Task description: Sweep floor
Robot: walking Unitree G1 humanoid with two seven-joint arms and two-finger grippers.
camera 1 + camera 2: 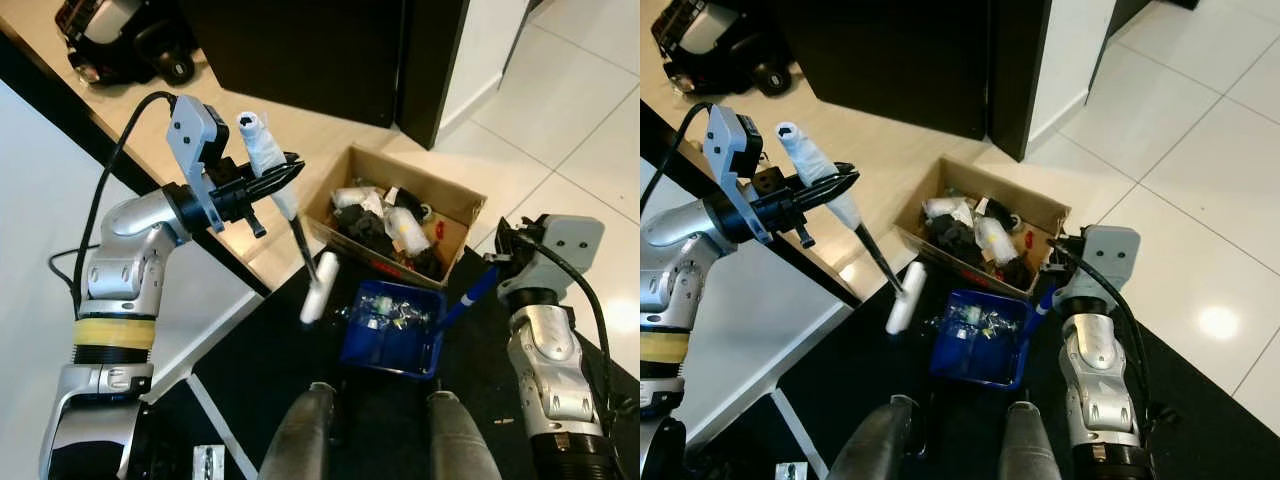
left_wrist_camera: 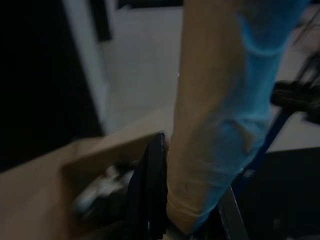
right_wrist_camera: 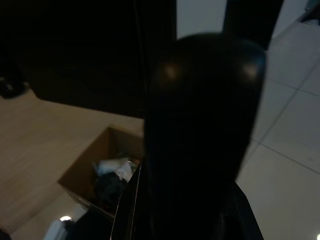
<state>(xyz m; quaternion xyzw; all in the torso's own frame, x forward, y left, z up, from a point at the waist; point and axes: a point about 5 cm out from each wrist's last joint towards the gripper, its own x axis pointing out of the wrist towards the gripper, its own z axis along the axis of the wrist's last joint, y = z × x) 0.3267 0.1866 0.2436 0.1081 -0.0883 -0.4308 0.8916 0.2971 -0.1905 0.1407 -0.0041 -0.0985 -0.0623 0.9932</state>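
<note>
- White-wrapped brush [image 1: 285,215]: I see my left tool [image 1: 275,178] clenched on its handle, head down left of the dustpan [image 1: 392,328].
- Right tool [image 1: 497,262] grips the dustpan's handle.
- Box [image 1: 395,215] sits beyond.

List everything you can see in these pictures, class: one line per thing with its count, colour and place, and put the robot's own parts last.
Open brown cardboard box: one, on the floor ahead, full of black and white rubbish.
Blue plastic dustpan: one, on the black mat, holding shiny scraps.
White-wrapped black-shafted brush: one, slanting down to the mat.
Black wheeled machine: one, far left on tan floor.
Left end effector: black, shut on the brush's wrapped handle.
Right end effector: black, at the dustpan's blue handle; grip unclear.
</note>
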